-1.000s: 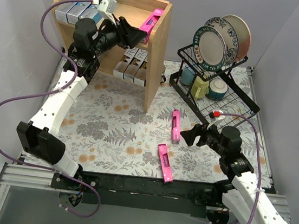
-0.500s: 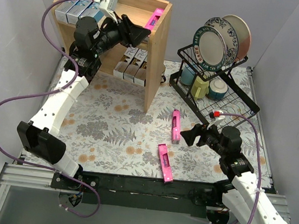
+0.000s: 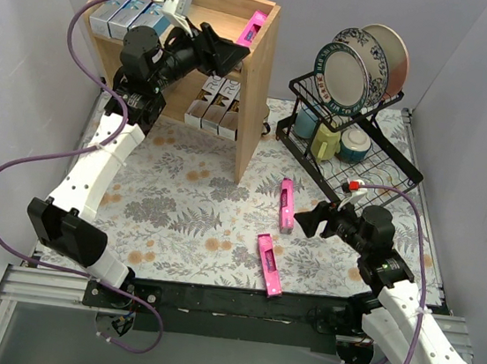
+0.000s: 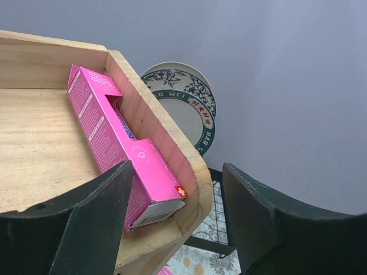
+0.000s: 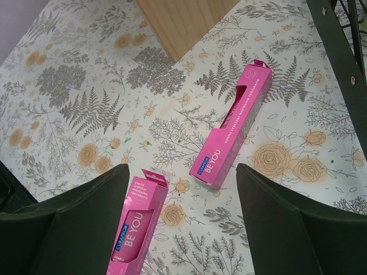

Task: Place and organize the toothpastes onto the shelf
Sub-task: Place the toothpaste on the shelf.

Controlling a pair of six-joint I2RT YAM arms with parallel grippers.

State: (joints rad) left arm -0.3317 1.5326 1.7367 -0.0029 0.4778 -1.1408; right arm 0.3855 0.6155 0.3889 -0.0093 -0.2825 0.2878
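Left gripper (image 4: 176, 169) releasing pink carton (image 4: 109, 140).
I see fingers (image 4: 86, 229) spreading, carton free just ahead on shelf (image 4: 166, 137): placed. Right gripper (image 5: 182, 169) wide, empty.

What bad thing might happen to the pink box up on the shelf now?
The pink carton ends right at the shelf's front edge, close beside one finger of the left gripper. If the arm backs out crooked, that finger might snag the carton and tip it off.
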